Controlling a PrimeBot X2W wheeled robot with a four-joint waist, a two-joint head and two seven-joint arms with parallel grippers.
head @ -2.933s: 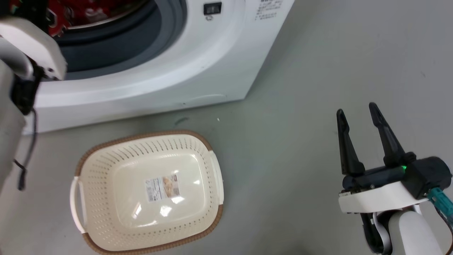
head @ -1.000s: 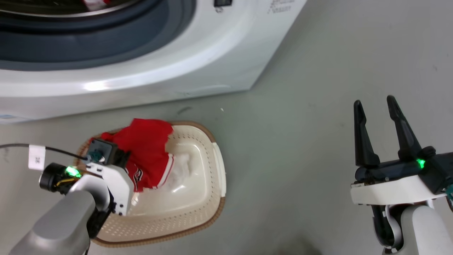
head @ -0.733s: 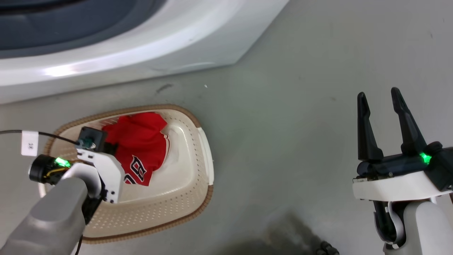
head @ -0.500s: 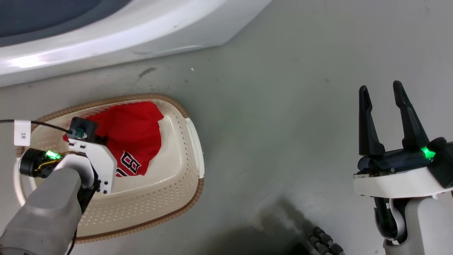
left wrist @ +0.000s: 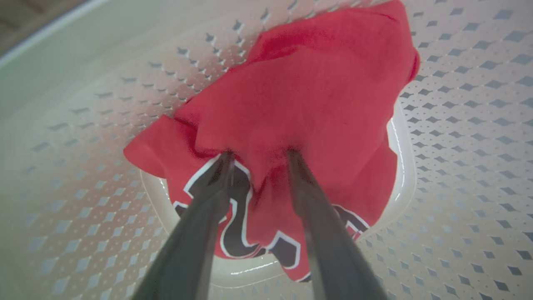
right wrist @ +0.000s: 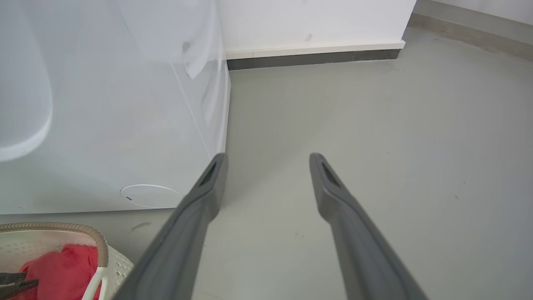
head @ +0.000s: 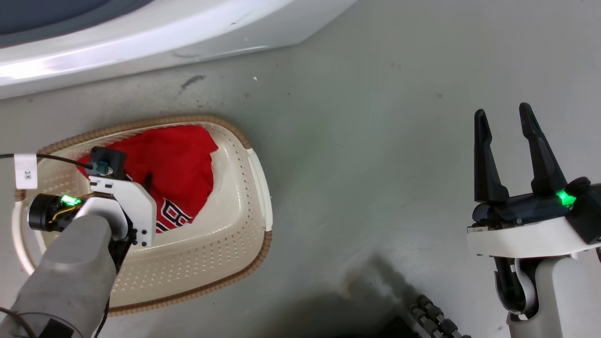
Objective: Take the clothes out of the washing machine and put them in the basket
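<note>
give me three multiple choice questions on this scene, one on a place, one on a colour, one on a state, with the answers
1. Where does the red jersey lie?
A) on a chair
B) in the basket
C) on a shelf

2. What colour is the basket's woven rim?
A) blue
B) black
C) brown

3. How is the right claw?
A) open, holding nothing
B) shut on cloth
C) shut, empty

Answers: 1 B, the perforated wall surrounds the jersey; 2 C, a brown band runs round the basket's top; 3 A, bare grey floor shows through the gap.
</note>
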